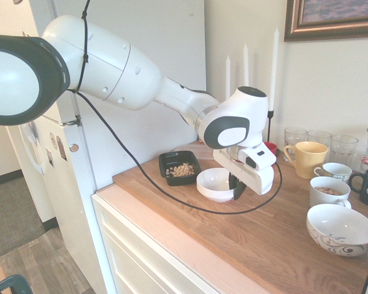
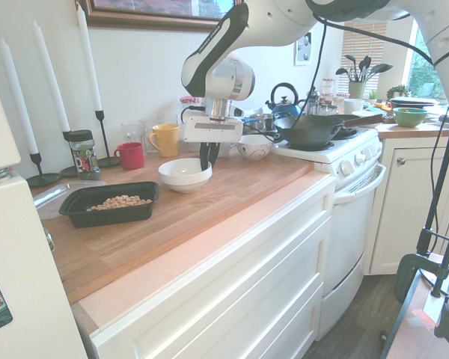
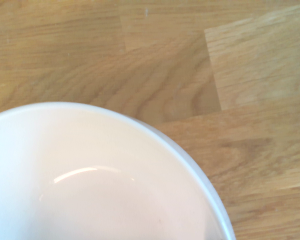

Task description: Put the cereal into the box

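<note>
First exterior view: the cereal [image 1: 183, 169] is seen lying in the box [image 1: 168, 161], a shallow black tray on the bench [image 1: 245, 236] near its back edge. Just beside it stands a white bowl [image 1: 210, 184], which looks empty. The gripper [image 1: 238, 187] points steeply down at the bowl's rim on the side away from the box; the fingers appear clamped on that rim, though the contact itself is partly hidden. The pour is judged finished. What remains is to seat the bowl flat on the wood, ease the fingers apart, and draw straight up so the rim is not dragged.

Second exterior view: the box [image 2: 78, 205] is set with its long axis roughly along the bench's length, open side up, the cereal [image 2: 120, 201] spread low along its floor. The white bowl [image 2: 181, 177] sits upright, apart from the tray.

Wrist view: only the bowl's bare inner wall [image 3: 90, 175] and wood grain are shown; no pieces are left inside.
</note>
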Controlling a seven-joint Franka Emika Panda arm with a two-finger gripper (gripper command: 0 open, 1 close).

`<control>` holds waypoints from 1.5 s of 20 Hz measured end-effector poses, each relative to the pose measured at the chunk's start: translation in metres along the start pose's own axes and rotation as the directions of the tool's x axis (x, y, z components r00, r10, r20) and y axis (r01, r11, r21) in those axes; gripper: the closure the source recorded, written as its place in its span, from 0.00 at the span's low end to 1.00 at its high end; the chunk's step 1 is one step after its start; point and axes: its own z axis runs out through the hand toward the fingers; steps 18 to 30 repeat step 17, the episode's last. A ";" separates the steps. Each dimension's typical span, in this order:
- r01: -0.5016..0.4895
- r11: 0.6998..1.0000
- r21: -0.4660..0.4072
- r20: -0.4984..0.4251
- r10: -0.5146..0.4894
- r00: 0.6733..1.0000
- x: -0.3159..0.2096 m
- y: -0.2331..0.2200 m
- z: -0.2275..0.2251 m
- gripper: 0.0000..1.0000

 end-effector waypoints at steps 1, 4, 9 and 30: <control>0.003 1.000 -0.001 -0.004 -0.003 1.000 0.000 -0.001 0.000 0.00; 0.021 1.000 -0.005 -0.023 -0.021 1.000 -0.003 -0.005 -0.004 0.00; 0.066 0.998 0.002 -0.077 -0.066 0.995 -0.017 -0.020 -0.039 0.00; 0.125 0.992 -0.033 -0.156 -0.129 0.979 -0.054 -0.034 -0.095 0.00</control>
